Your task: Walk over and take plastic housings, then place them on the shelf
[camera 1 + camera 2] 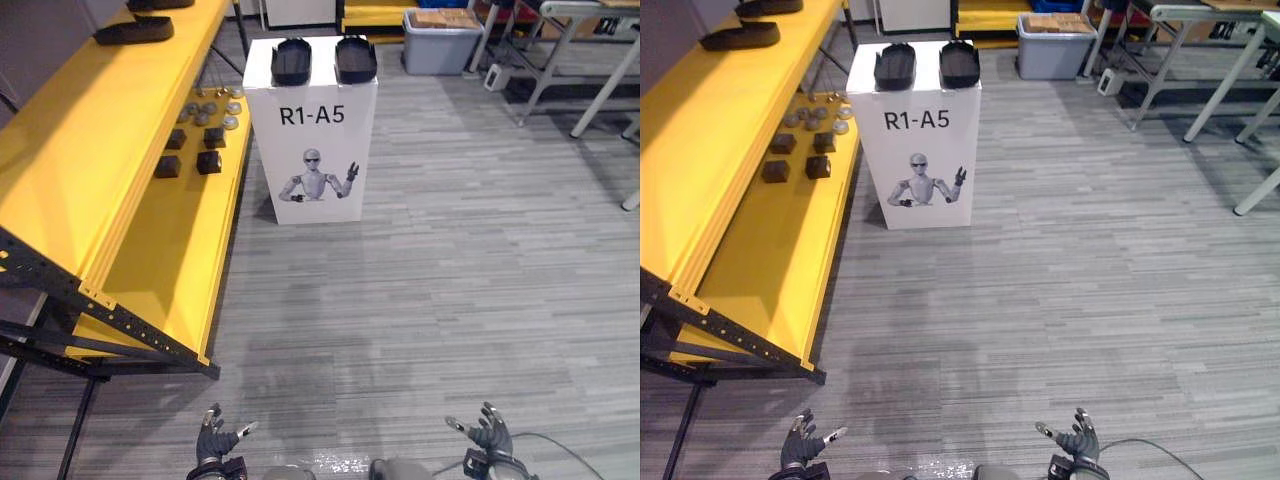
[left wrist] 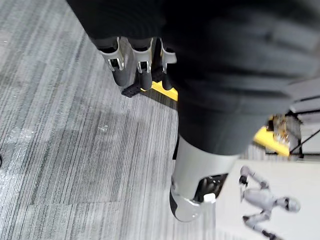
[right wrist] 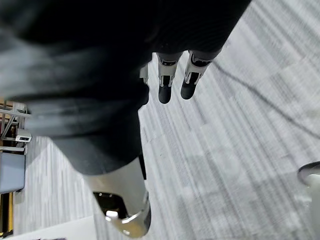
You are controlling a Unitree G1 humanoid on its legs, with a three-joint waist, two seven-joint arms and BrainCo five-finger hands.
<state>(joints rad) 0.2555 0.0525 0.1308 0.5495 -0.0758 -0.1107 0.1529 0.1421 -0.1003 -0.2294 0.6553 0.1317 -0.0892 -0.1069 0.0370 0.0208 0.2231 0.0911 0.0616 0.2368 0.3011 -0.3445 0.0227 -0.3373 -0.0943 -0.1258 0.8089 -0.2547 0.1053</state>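
Two black plastic housings (image 1: 292,60) (image 1: 355,58) lie side by side on top of a white pedestal (image 1: 311,150) a few steps ahead. My left hand (image 1: 214,437) hangs low at the near left, fingers relaxed, holding nothing. My right hand (image 1: 487,432) hangs low at the near right, also open and empty. Both are far from the housings. The yellow shelf (image 1: 100,140) stands along the left, with another black housing (image 1: 134,31) lying on its top level. The left wrist view shows straight fingers (image 2: 142,70) over the floor; the right wrist view shows the same (image 3: 167,82).
The shelf's lower level (image 1: 190,230) carries small black blocks (image 1: 189,163) and several round metal parts (image 1: 212,108). A grey bin (image 1: 440,40) stands behind the pedestal, and metal table frames (image 1: 575,70) are at the far right. Grey plank floor (image 1: 420,300) lies between me and the pedestal.
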